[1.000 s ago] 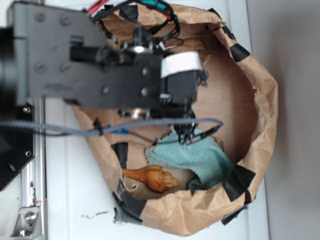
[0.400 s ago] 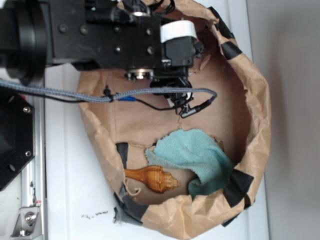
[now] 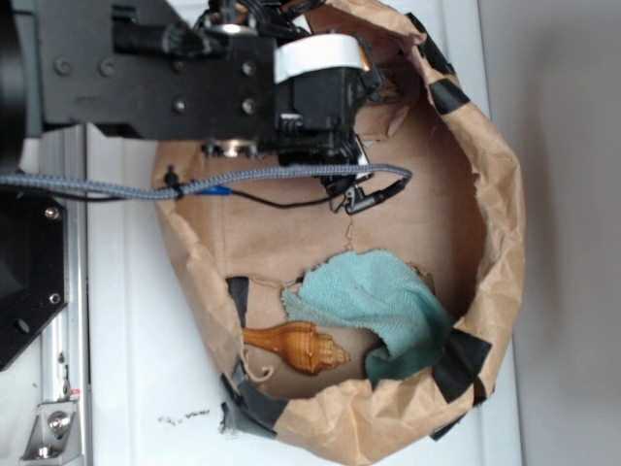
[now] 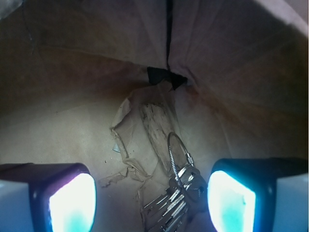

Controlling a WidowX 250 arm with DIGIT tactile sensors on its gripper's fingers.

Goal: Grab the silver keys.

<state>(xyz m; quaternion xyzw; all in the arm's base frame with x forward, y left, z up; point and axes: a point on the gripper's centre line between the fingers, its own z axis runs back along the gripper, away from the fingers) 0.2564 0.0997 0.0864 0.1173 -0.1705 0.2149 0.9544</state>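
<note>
A black WidowX arm (image 3: 175,78) reaches into a wide brown paper bag (image 3: 505,233) patched with black tape (image 3: 461,354), which lies on a white table (image 3: 136,388). From the exterior camera, the arm's wrist block, wrapped with a band of white tape (image 3: 315,55), hides the upper part of the bag's interior, and a braided grey cable (image 3: 243,177) trails across the opening. Lower in the bag, a teal cloth (image 3: 383,306) lies crumpled, with an orange-brown spiral seashell (image 3: 296,347) just beside it on its left. The silver keys are not visible from this angle, nor are the fingertips.

The wrist camera supplies what the outside view cannot. The gripper (image 4: 152,203) stands open, its two pads glowing pale blue at the bottom corners of the frame with a wide gap between them. The silver keys (image 4: 174,200) lie on the creased paper floor between the pads, nearer the right-hand pad (image 4: 231,203) in the frame, fanned toward the lower edge with their thin ring (image 4: 177,152) pointing deeper into the bag. Neither pad can be seen touching them. Beyond, a triangle of black tape marks the dim far fold of the bag. The cloth and shell do not appear in this view.
</note>
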